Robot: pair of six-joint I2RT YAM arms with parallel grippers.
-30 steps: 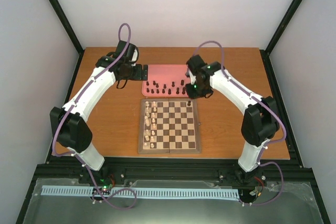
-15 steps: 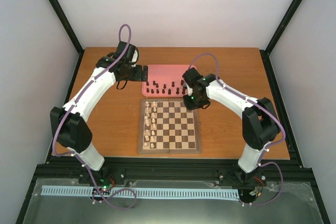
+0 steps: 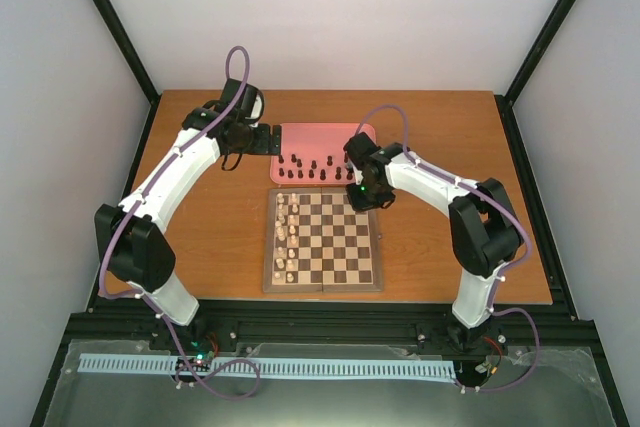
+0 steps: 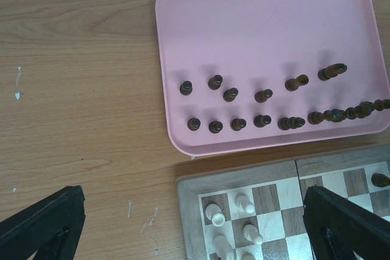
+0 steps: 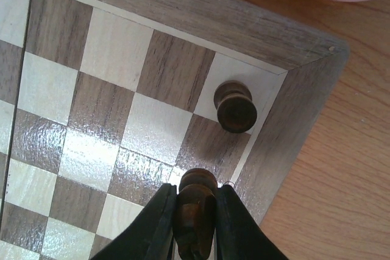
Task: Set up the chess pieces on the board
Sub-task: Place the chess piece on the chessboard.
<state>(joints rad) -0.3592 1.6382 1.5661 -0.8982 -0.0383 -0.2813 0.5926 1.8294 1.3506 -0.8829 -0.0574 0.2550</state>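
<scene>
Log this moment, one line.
right pincer: shut on dark piece over board | left pincer: open, near tray | corner square: placed piece | tray: other dark pieces

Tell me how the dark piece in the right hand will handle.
The dark piece looks stiff and light: glossy turned wood, tiny within the right hand. Tall and narrow, it may tip on release. Round, it would probably roll if toppled.

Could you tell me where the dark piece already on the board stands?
In the right wrist view, the placed piece stands on the light corner square of the board, just beyond the held piece in the right pincer.
</scene>
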